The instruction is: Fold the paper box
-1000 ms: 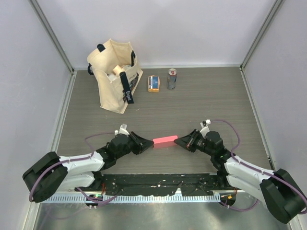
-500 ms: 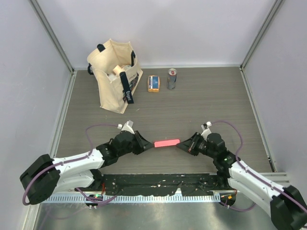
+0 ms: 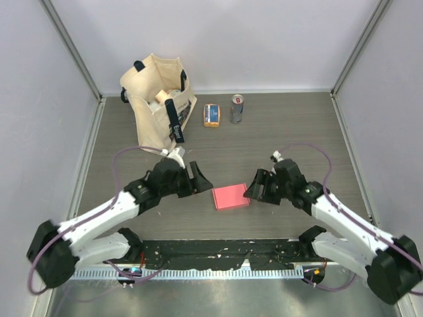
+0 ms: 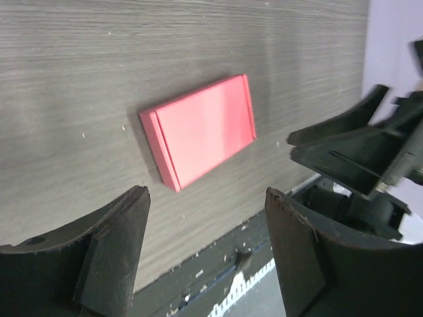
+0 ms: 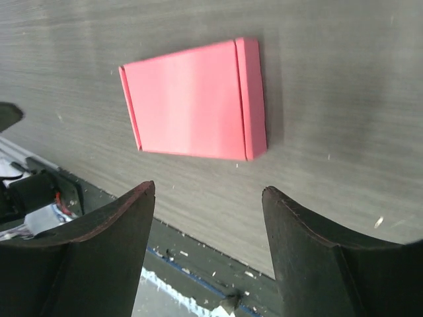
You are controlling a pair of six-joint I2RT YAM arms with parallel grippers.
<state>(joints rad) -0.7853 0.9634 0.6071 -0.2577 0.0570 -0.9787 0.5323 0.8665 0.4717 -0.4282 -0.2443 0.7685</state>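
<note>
The paper box (image 3: 230, 197) lay flat on the table (image 3: 284, 132), a pinkish-red rectangle near the front middle, between the two arms. A narrow fold strip ran along one short edge, plain in both wrist views (image 4: 201, 129) (image 5: 195, 99). Nothing gripped it; it rested on the wood by itself.

The left gripper (image 3: 200, 178) sat just beside the box on its left, fingers spread wide and holding nothing. Its own camera showed the two dark fingers (image 4: 112, 244) well apart, with the box lying past them (no contact seen). The right gripper (image 3: 254, 191) stood close at the box's right edge, jaws likewise spread and empty. In its wrist view (image 5: 206, 191) the box lay clear of both fingers. From above I could not tell whether the right fingertips touched the card's edge.

Farther back, well apart from the box: a beige tote bag (image 3: 158, 105) at the left rear, stuffed with items, then a small orange packet (image 3: 211, 115) and a can (image 3: 237, 109) standing side by side near the back wall.
</note>
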